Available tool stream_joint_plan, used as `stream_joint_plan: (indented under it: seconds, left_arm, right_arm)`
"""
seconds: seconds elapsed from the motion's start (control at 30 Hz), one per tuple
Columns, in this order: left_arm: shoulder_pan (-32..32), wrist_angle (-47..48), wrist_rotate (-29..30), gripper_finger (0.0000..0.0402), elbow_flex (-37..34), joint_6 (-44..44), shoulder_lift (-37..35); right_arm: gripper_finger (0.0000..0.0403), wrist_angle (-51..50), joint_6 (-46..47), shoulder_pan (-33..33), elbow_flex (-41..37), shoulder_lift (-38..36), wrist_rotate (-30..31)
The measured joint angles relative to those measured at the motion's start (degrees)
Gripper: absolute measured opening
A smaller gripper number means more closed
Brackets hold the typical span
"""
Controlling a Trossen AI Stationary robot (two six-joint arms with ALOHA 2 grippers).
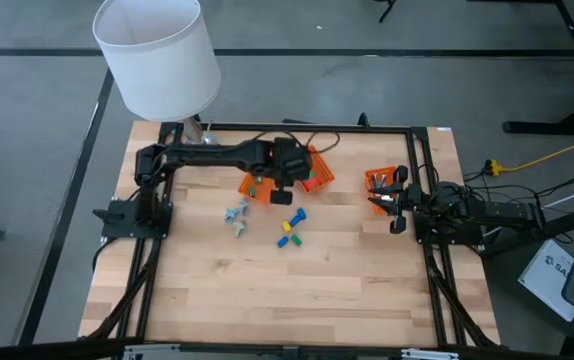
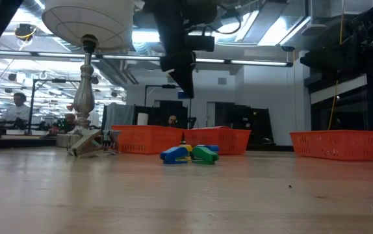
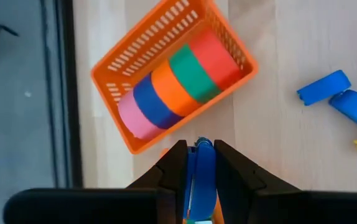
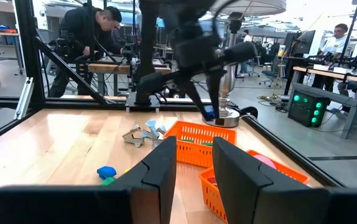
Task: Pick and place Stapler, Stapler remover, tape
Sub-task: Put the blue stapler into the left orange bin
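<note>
My left gripper (image 3: pixel 198 163) hangs above the table's middle (image 1: pixel 285 195), shut on a small blue piece (image 3: pixel 202 155). Whether that piece is a stapler I cannot tell. Ahead of it an orange basket (image 3: pixel 135 46) rests on the table. In it lie rolls of tape (image 3: pixel 178 81) side by side: pink, blue, orange, green and red. Small blue, yellow and green staplers (image 1: pixel 292 228) lie on the wood nearer the front. Grey staple removers (image 1: pixel 235 215) lie to their left. My right gripper (image 4: pixel 194 168) waits open at the table's right edge, empty. My left gripper pinches the blue piece between its two fingers (image 3: pixel 173 171). The piece's rounded end (image 3: pixel 203 146) shows just past the fingertips. The fingers slant down from the table's left side. The piece is lifted clear of the table (image 2: pixel 185 94).
A second orange basket (image 1: pixel 253 187) sits under the left arm and a third (image 1: pixel 379 183) beside my right gripper. A lamp with a white shade (image 1: pixel 157 50) stands at the far left corner. Black frame rails (image 1: pixel 422 170) border the table. People work in the room beyond.
</note>
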State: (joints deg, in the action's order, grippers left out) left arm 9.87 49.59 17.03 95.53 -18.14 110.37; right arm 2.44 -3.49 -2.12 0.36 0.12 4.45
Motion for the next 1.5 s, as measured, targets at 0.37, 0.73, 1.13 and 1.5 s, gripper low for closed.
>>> stream_joint_plan:
  seconds: [0.37,0.73,1.13,1.5]
  left_arm:
    - [6.18,1.59,-5.78,0.0059,-1.65,4.47,-0.09]
    - [9.53,-1.43,-7.91,0.0059,-10.05,5.71,-0.07]
    - [11.68,-3.94,-8.32,0.0073,-15.98,6.5,-0.04]
    - [12.04,-4.29,-6.67,0.01,-15.96,7.08,-0.04]
  right_arm:
    - [0.0108,0.0,0.01,-0.02,0.0,0.0,0.0]
    - [0.0108,-0.02,0.0,0.01,0.0,0.0,0.0]
    - [0.0108,0.0,0.01,0.01,0.0,0.0,0.0]
    - [0.0108,-0.02,-0.01,0.01,0.0,0.02,0.0]
